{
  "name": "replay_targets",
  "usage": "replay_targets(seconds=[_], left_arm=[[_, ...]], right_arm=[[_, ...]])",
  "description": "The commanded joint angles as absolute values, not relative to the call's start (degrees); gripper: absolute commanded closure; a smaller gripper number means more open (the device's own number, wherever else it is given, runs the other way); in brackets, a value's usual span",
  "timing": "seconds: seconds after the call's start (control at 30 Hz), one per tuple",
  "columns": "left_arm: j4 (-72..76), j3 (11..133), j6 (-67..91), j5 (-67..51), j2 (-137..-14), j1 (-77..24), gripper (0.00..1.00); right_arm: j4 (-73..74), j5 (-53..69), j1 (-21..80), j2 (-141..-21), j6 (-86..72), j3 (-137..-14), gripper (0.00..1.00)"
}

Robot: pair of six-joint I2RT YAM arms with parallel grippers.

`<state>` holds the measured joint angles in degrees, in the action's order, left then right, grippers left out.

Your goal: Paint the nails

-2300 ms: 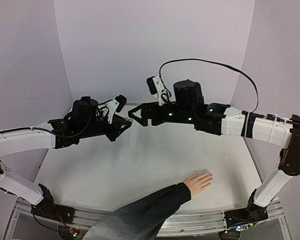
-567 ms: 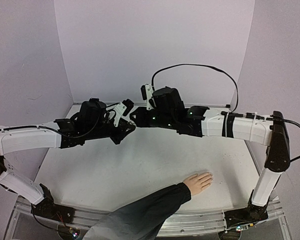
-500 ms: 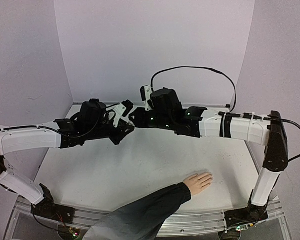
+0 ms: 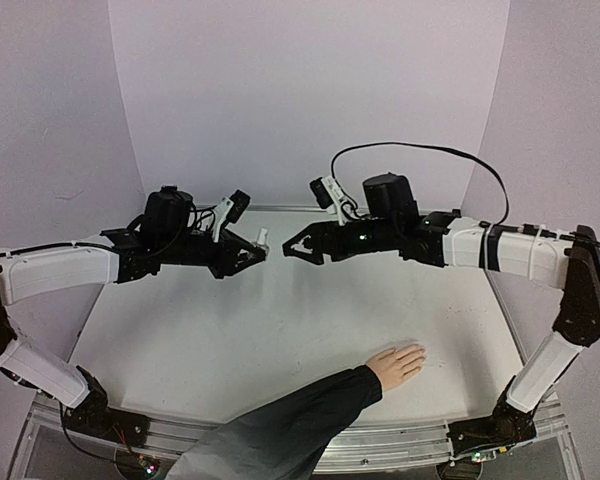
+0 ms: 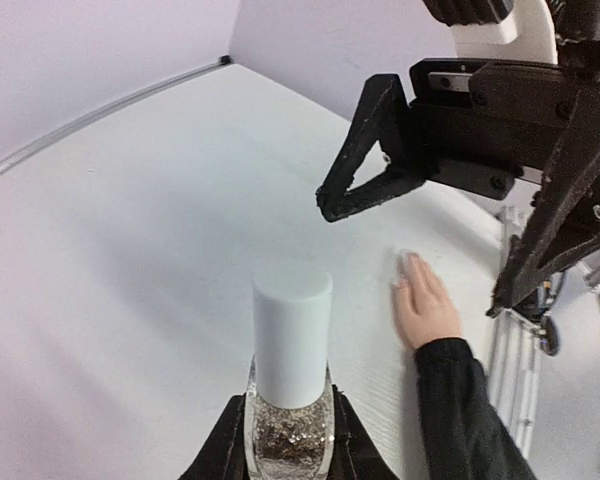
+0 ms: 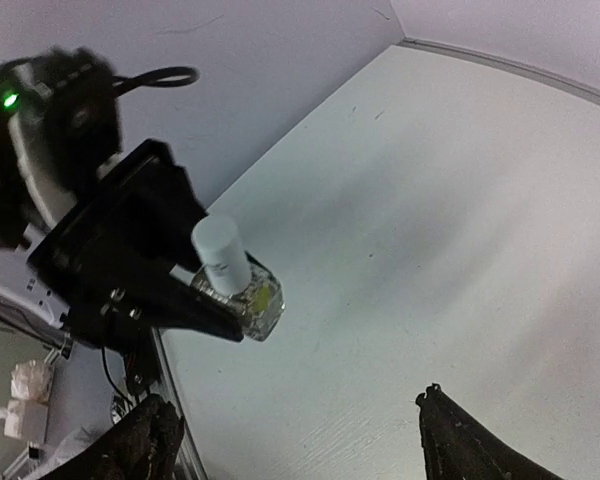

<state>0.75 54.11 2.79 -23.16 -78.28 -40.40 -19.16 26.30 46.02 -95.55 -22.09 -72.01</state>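
Diagonally across the counter (image 4: 280, 330) lies the hand (image 4: 395, 365), nails (image 4: 420, 352) pointing right and away; the left gripper (image 4: 251, 254) has its jaws pinched on the capped bottle (image 5: 292, 400), while the right gripper (image 4: 298, 252) jaws gape empty.

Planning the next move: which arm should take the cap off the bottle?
Right. The right fingers are open and face the cap; the left fingers are shut on the bottle.

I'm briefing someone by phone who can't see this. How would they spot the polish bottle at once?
Above the white table, find the left gripper, raised mid-air. It clamps a small clear glass bottle of glittery polish with a white cap. It is the only thing held: the right gripper facing it stands open, empty.
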Motion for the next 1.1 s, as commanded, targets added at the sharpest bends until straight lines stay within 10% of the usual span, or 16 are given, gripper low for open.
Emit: replay_targets(seconds=[0.0, 0.5, 0.97, 1.07], left_arm=[[5.4, 59.3, 8.1, -52.6, -81.2, -38.7, 1.0], [10.2, 62.6, 11.9, -68.8, -84.0, -42.8, 1.0], [10.4, 63.8, 11.8, -68.2, -85.5, -42.8, 1.0], [10.4, 63.9, 11.7, -67.3, -85.6, -42.8, 1.0]], right_arm=[[-27.0, 41.4, 46.3, -88.2, -16.3, -68.6, 0.13], [-38.4, 54.2, 46.4, -89.5, -22.7, -68.0, 0.68], [-39.8, 57.2, 46.5, -91.2, -22.3, -67.6, 0.76], [-39.8, 57.4, 46.5, -91.6, -22.1, -67.9, 0.92]])
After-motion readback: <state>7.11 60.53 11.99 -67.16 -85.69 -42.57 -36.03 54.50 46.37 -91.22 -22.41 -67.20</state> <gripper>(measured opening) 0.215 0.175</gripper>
